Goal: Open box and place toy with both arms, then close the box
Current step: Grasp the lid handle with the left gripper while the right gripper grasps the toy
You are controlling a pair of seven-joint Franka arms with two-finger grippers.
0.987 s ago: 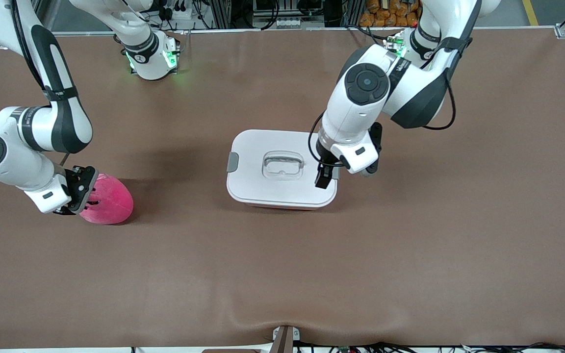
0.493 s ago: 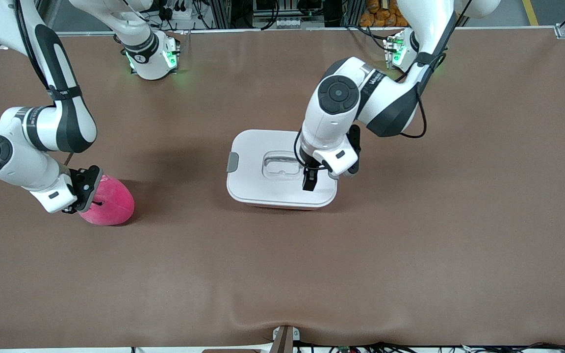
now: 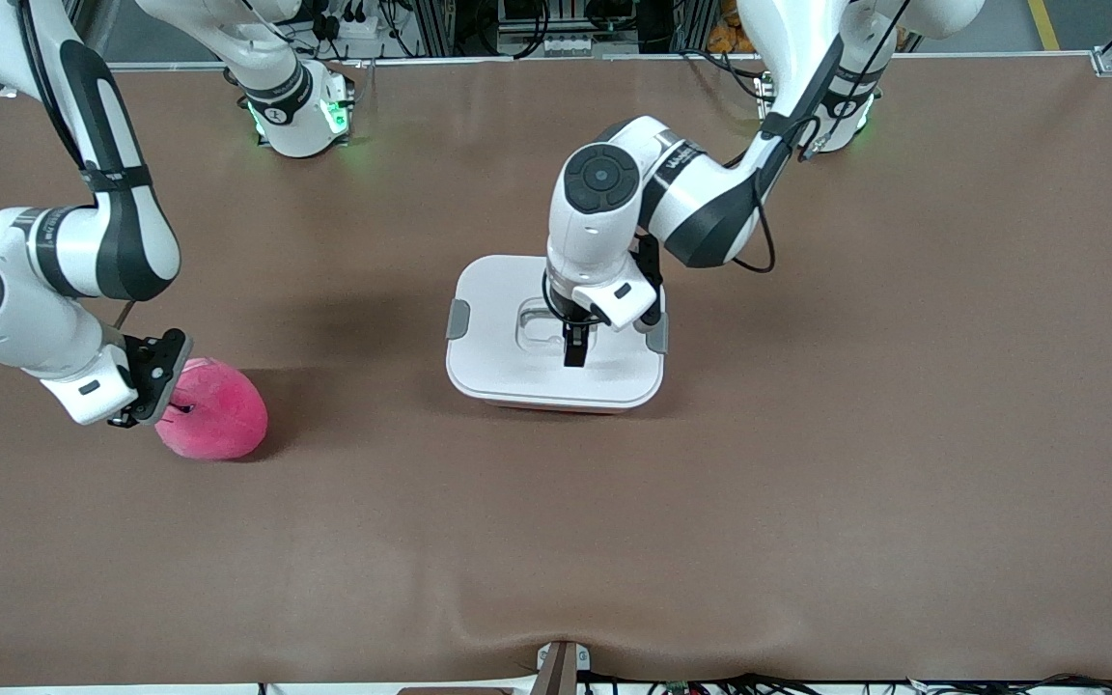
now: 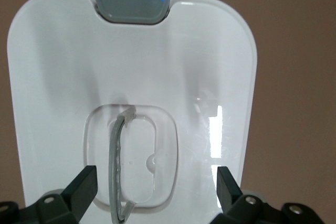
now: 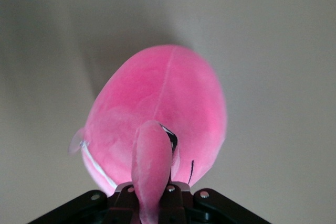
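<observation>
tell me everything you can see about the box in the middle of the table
The box is a rounded rectangular tub, closed, sitting flat on the brown table. Only a thin pinkish strip of its base shows under the flat, glossy white lid. The lid has a grey clip at each short end and a recessed clear handle in the centre. The left gripper is right over the handle, fingers open to either side of it; contact isn't clear. Nothing else touches the box.

The left arm (image 3: pixel 614 232) covers part of the box (image 3: pixel 498 372) lid toward the robots' bases, and the tub beneath barely shows. The right gripper (image 3: pixel 152 381) hides one side of the toy (image 3: pixel 218 417), and its fingertips cannot be made out
</observation>
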